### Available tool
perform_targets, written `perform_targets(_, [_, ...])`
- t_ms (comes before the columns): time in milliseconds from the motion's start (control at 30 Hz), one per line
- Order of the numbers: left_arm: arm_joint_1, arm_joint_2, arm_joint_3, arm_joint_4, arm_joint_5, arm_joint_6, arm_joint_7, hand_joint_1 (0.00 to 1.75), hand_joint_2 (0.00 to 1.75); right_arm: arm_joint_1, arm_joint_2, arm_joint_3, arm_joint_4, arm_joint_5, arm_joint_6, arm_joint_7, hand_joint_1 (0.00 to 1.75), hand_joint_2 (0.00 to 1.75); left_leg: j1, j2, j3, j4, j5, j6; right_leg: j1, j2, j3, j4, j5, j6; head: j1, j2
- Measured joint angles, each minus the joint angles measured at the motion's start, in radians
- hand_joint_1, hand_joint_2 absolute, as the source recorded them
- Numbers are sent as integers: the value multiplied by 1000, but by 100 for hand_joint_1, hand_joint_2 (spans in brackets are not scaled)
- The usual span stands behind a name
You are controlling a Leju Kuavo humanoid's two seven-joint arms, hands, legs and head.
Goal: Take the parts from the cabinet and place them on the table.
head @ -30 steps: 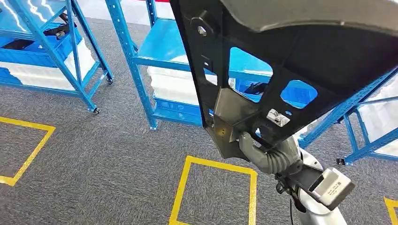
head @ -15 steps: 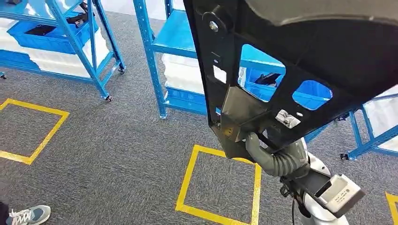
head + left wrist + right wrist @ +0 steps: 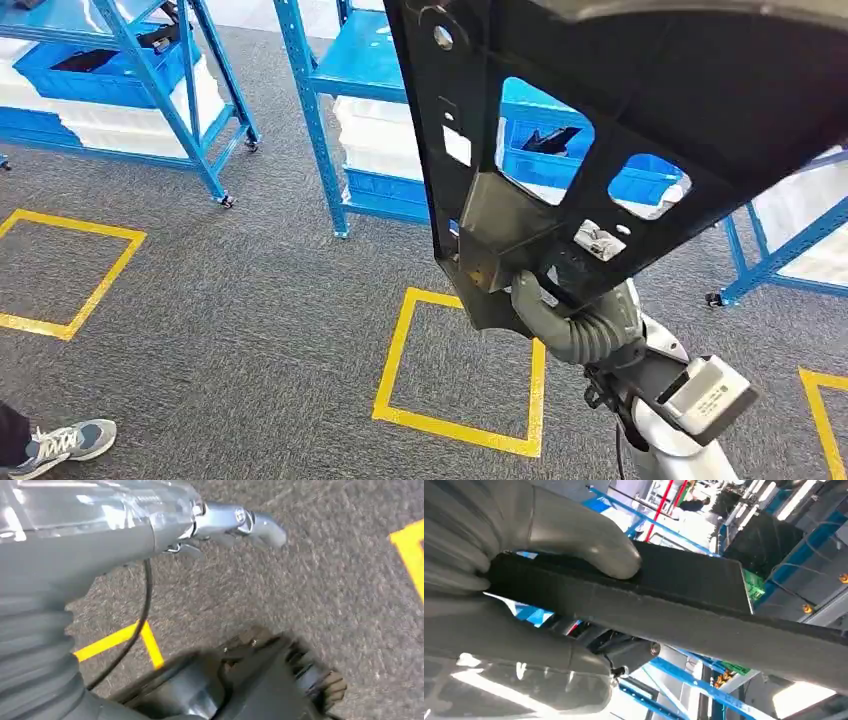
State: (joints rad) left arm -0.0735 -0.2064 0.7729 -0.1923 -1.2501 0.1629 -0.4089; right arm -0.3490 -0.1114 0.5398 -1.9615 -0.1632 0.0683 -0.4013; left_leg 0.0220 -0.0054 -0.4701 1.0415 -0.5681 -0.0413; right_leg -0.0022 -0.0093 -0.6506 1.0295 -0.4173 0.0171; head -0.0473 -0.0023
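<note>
Large black panel part (image 3: pixel 640 110) filling the upper right of the frame, right hand (image 3: pixel 560 320) gripping its lower corner, thumb and fingers (image 3: pixel 574 540) clamped on its edge, blue shelving (image 3: pixel 330 90) behind, left hand's fingers unclear.

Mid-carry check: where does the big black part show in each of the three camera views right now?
Head view: the black part fills the upper right, the right robot hand gripping its lower edge.
Left wrist view: not in it; grey carpet and yellow floor tape.
Right wrist view: a dark slab across the middle, the thumb pressed on it.
Shared landmark: the blue shelving, also behind the slab in the right wrist view.
</note>
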Motion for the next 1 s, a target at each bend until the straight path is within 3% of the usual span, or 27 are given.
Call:
perform_targets(33, [1, 0, 0, 0, 0, 0, 1, 0, 175, -1, 0, 0, 0, 10, -7, -2, 175, 175, 3, -5, -6, -8, -9, 4, 1, -2, -8, 7, 9, 5, 7, 0])
perform_targets(100, [7, 0, 0, 0, 0, 0, 7, 0, 175, 2, -1, -1, 0, 25, -19, -2, 175, 175, -1, -8, -17, -1, 0, 20, -3, -5, -11, 6, 21, 13, 13, 0])
perform_targets(133, [9, 0, 0, 0, -2, -1, 11, 0, 175, 3, -4, -2, 0, 29, -24, -2, 175, 175, 1, -7, -21, -2, 7, 31, -6, -2, -17, 12, 9, 17, 13, 0])
perform_targets(167, [9, 0, 0, 0, -5, -3, 16, 0, 175, 4, -5, -3, 0, 29, -29, -2, 175, 175, 1, -9, -28, -2, 15, 38, -7, 0, -29, 43, -28, 21, 18, 0])
perform_targets(233, [9, 0, 0, 0, -13, -5, 18, 0, 175, 9, -8, -4, 0, 29, -38, -2, 175, 175, 0, -15, -49, -1, 30, 44, -9, 0, -87, 197, -123, 24, 29, 0])
perform_targets(267, [11, 0, 0, 0, -15, -6, 18, 0, 175, 14, -10, -4, 0, 28, -41, -1, 175, 175, 0, -19, -58, 0, 37, 43, -9, 0, -109, 263, -152, 24, 32, 0])
perform_targets(300, [13, 0, 0, 0, -16, -6, 19, 0, 175, 18, -10, -5, 1, 28, -41, 0, 175, 175, 0, -24, -66, 0, 42, 43, -9, 0, -117, 299, -161, 24, 34, 0])
perform_targets(333, [14, 0, 0, 0, -16, -6, 19, 0, 175, 21, -11, -5, 1, 28, -41, 0, 175, 175, 0, -30, -73, 0, 47, 42, -9, 0, -101, 288, -149, 24, 35, 0])
perform_targets(400, [13, 0, 0, 0, -18, -5, 21, 0, 175, 21, -13, -7, 3, 24, -41, 0, 175, 175, 0, -49, -78, 0, 53, 38, -9, 13, -12, 154, -82, 21, 37, 0])
perform_targets(433, [12, 0, 0, 0, -18, -3, 22, 0, 175, 21, -13, -9, 4, 23, -41, 0, 175, 175, 2, -59, -77, 0, 54, 35, -9, 42, 48, 56, -46, 18, 38, 0])
perform_targets(467, [10, 0, 0, 0, -18, -2, 22, 0, 175, 21, -14, -12, 4, 22, -41, 0, 175, 175, 1, -64, -83, 0, 56, 30, -11, 89, 76, 13, -60, 12, 38, 0])
perform_targets(600, [6, 6, 2, 0, -2, 3, 13, 0, 175, 24, -15, -20, 7, 16, -42, 0, 175, 175, 8, -106, -104, -5, 75, 0, -5, 57, 77, -3, -66, 10, 40, 0])
perform_targets(633, [6, 9, 2, 0, 1, 5, 11, 0, 175, 23, -14, -21, 6, 14, -42, -1, 175, 175, 6, -94, -105, 4, 68, -2, -20, 41, 79, -13, -60, 1, 37, 0])
perform_targets(667, [5, 11, 2, 0, 1, 6, 11, 0, 175, 22, -14, -21, 7, 13, -42, -1, 175, 175, -3, -45, -118, 30, 47, -2, -17, 29, 80, -13, -60, -5, 34, 0])
perform_targets(700, [5, 14, 2, 0, 1, 6, 12, 0, 175, 23, -14, -23, 7, 13, -42, -3, 175, 175, -5, -20, -145, 88, 11, -2, -14, 15, 80, -13, -61, -11, 24, 0])
perform_targets(767, [3, 15, 2, 0, 3, 6, 10, 0, 175, 26, -14, -26, 9, 13, -42, -3, 175, 175, -6, -6, -214, 242, -57, -3, -8, -11, 78, -12, -60, -16, 15, 0])
perform_targets(800, [1, 15, 2, 0, 4, 6, 10, 0, 175, 27, -14, -27, 11, 11, -46, -2, 175, 175, -6, -3, -238, 301, -72, -3, -5, -27, 76, -12, -59, -17, 10, 0])
perform_targets(833, [1, 15, 2, 0, 6, 6, 10, 0, 175, 29, -14, -27, 12, 9, -48, -2, 175, 175, -6, -3, -236, 307, -64, -3, -4, -39, 76, -12, -59, -17, 8, 0])
perform_targets(867, [2, 15, 2, 0, 6, 6, 11, 0, 175, 30, -14, -29, 13, 5, -50, -3, 175, 175, -6, -1, -214, 273, -40, -2, -3, -50, 76, -11, -59, -17, 5, 0])
perform_targets(900, [4, 17, 3, 0, 8, 10, 11, 0, 175, 30, -14, -30, 13, 2, -51, -3, 175, 175, -6, 3, -175, 199, 0, -1, -3, -59, 76, -10, -59, -17, 3, 0])
perform_targets(933, [7, 19, 5, 0, 11, 14, 11, 0, 175, 30, -15, -33, 13, -3, -51, -6, 175, 175, -6, 20, -127, 107, 44, 0, -3, -68, 77, -8, -60, -16, -1, 0])
perform_targets(967, [9, 20, 10, 0, 13, 18, 11, 0, 175, 30, -15, -38, 13, -6, -52, -9, 175, 175, -7, 68, -91, 31, 69, 2, 0, -75, 75, -3, -62, -13, -7, 0])
perform_targets(1000, [8, 20, 12, 0, 15, 20, 12, 0, 175, 31, -18, -42, 13, -7, -53, -10, 175, 175, -17, 108, -93, 12, 58, 4, 11, -82, 69, 6, -64, -9, -15, 0])
